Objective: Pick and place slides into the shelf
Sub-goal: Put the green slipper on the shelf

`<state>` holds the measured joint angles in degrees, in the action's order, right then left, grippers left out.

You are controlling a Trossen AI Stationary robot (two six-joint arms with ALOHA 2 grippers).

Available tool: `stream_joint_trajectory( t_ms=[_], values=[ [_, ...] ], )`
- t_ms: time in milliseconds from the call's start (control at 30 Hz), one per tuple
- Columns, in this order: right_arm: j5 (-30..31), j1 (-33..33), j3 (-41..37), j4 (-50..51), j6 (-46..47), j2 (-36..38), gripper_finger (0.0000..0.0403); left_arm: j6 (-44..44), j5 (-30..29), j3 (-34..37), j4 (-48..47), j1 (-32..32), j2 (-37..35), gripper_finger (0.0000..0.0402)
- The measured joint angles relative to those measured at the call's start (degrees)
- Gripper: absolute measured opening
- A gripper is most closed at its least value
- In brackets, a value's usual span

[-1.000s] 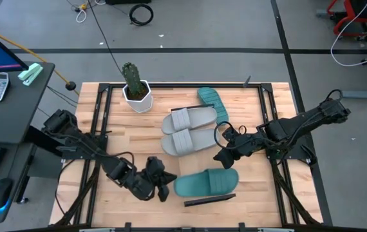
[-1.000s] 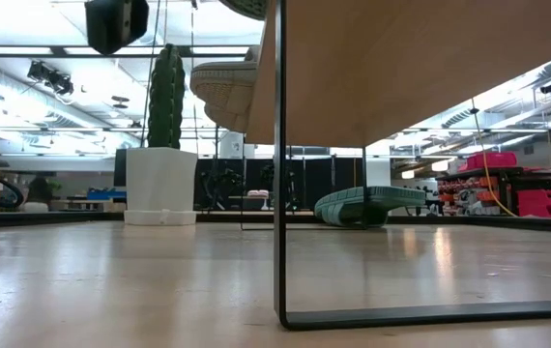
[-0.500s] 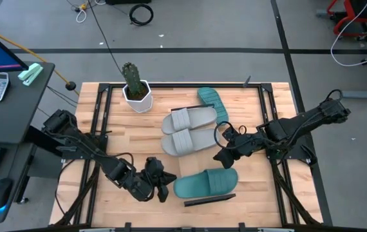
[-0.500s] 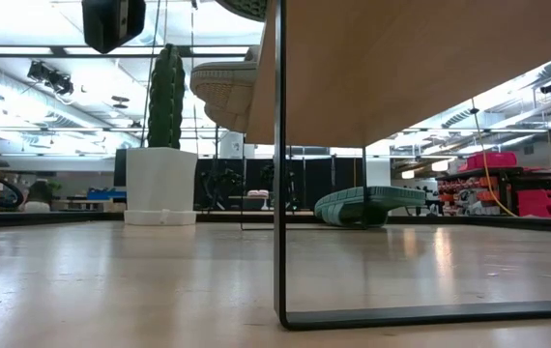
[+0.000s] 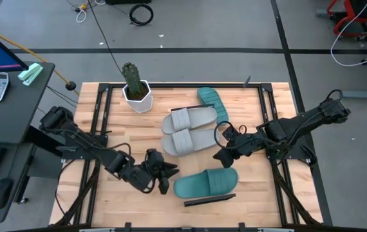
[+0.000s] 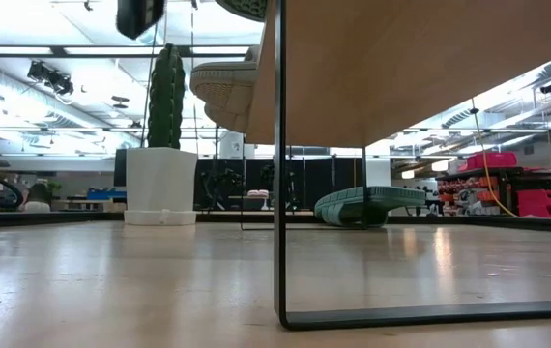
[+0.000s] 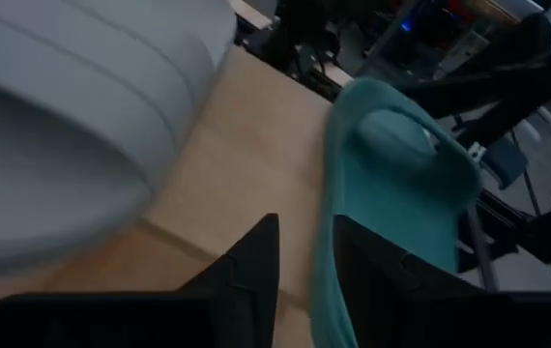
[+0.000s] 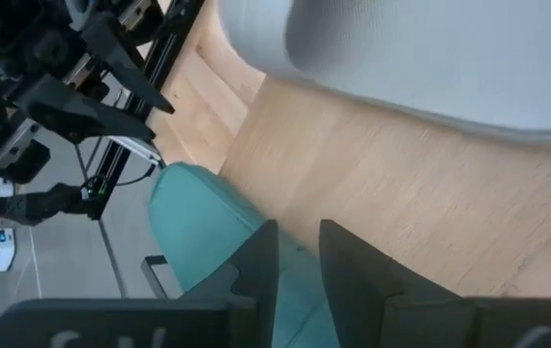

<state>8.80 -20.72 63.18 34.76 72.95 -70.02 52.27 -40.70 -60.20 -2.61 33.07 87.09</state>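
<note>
Tool on our left arm (image 5: 164,178), fingers slightly parted and holding nothing, sits beside the teal slide's (image 5: 206,182) heel, seemingly moving away toward the grey slides.

Two slides (image 5: 187,130) mid-table, one slide (image 5: 206,182) in front, cactus (image 5: 134,84) behind-left

Two grey slides (image 5: 188,130) lie between two teal slides (image 5: 206,182).

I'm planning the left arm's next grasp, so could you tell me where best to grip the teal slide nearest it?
Probably its edge at the near end: the teal slide lies flat, lengthwise toward the left gripper, whose open fingers hover beside that edge.
</note>
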Motion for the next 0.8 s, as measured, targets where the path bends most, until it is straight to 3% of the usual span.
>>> stream_joint_trajectory(
  t_ms=[333, 500, 800],
  values=[
    [0.5, 2.5, 0.0, 5.6, -1.7, 1.4, 0.0085, -16.1, 10.8, 0.0, 20.6, -7.4, 0.1, 0.011],
    [3.3, 4.4, 0.0, 10.9, -2.8, 4.3, 0.0085, -17.2, 19.4, 0.0, 25.2, -11.8, 0.2, 0.011],
    [9.5, 6.4, 0.0, 26.4, -1.8, 10.4, 0.0085, -17.5, 26.7, 0.1, 33.3, -15.7, 1.4, 0.011]
  ],
)
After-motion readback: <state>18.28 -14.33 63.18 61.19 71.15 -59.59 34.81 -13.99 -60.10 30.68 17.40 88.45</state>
